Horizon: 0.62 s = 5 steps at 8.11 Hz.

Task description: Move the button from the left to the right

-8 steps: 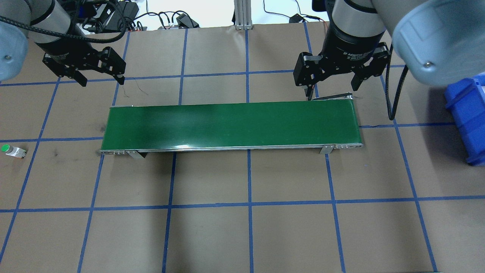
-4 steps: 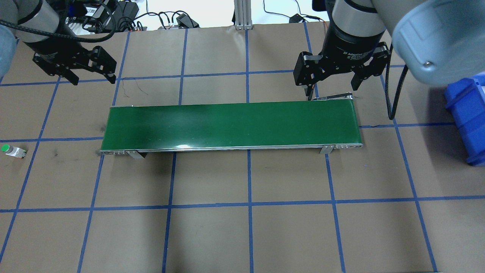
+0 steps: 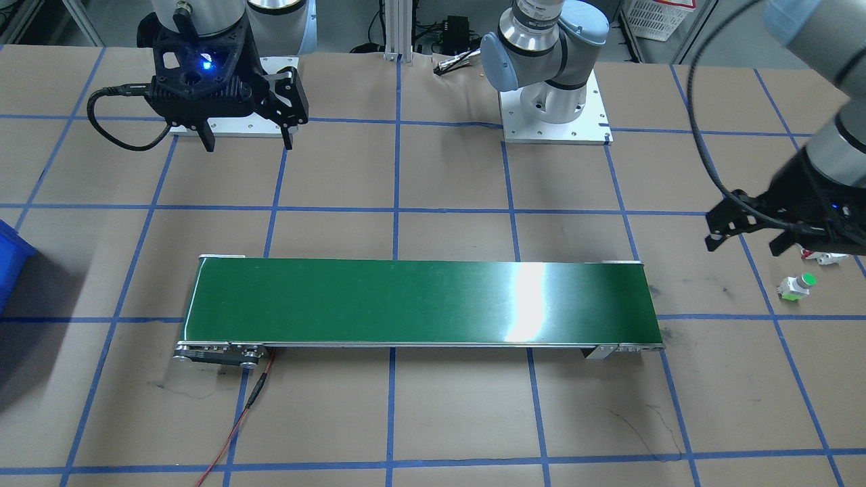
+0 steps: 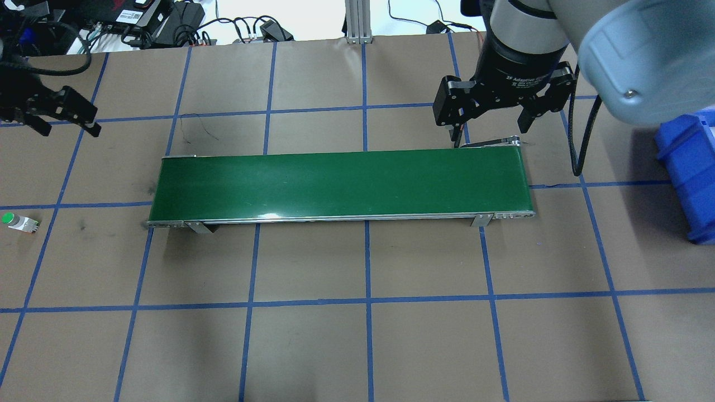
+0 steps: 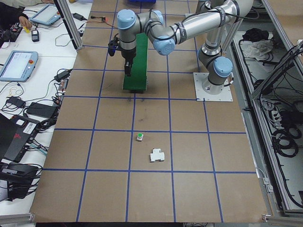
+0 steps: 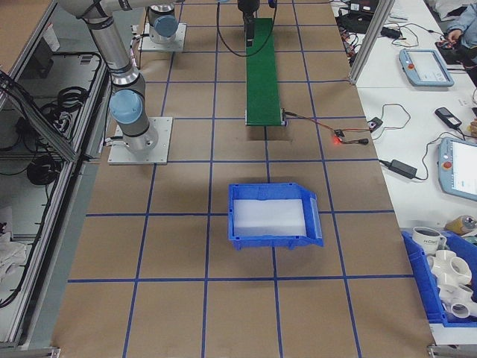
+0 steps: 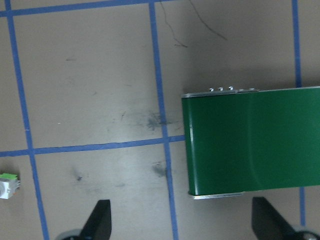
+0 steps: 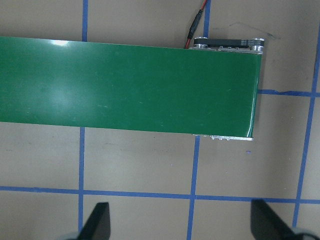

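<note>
Since the earlier frames, the left end effector (image 4: pixel 62 124) has been carried sideways toward the bench's left edge, away from the belt's left end, while the right end effector (image 4: pixel 489 129) has been kept where it was.

The left end effector is held above the bench (image 4: pixel 357 346) with its fingers spread wide and nothing between them; in the left wrist view both fingertips (image 7: pixel 102 220) are seen well apart over bare brown paper. The button (image 4: pixel 13 221) is found lying on the bench close to the left edge, well clear of the belt (image 4: pixel 341 184). It sits apart from the left end effector, on the side nearer the robot, and is not touched by it. In the left wrist view the button (image 7: pixel 7 184) is only partly seen at the picture's left border, well aside of the fingers. In the front-facing view the green cap of the button (image 3: pixel 798 283) is seen just below the left end effector (image 3: pixel 744 243), with a small white block (image 3: pixel 822 257) near it.

The right end effector is held wide, with nothing gripped, over the far edge of the belt's right end. A blue bin (image 4: pixel 692 173) stands at the bench's right edge.
</note>
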Tool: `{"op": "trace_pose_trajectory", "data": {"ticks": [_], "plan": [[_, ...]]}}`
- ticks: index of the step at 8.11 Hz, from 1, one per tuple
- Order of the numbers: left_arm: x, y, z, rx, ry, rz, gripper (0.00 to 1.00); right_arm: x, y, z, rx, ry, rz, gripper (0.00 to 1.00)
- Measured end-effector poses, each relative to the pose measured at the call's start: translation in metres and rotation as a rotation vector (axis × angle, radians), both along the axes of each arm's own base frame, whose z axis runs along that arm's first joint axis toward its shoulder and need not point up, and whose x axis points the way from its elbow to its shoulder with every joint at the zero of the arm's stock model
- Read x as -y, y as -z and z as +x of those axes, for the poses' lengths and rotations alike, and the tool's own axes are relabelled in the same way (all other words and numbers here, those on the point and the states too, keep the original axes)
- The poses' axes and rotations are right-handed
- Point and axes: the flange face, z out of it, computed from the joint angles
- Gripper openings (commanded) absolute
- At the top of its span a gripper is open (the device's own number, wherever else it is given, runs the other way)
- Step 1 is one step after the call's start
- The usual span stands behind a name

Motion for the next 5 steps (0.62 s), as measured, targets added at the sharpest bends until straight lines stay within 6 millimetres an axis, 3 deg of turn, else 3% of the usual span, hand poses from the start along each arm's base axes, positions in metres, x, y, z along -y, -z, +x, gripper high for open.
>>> {"op": "trace_pose_trajectory", "data": {"ticks": [5], "plan": [[-0.018, 0.079, 0.191, 0.013, 0.120, 0.020, 1.00, 0.001, 0.002, 0.000, -0.001, -0.001, 0.004, 1.00]]}}
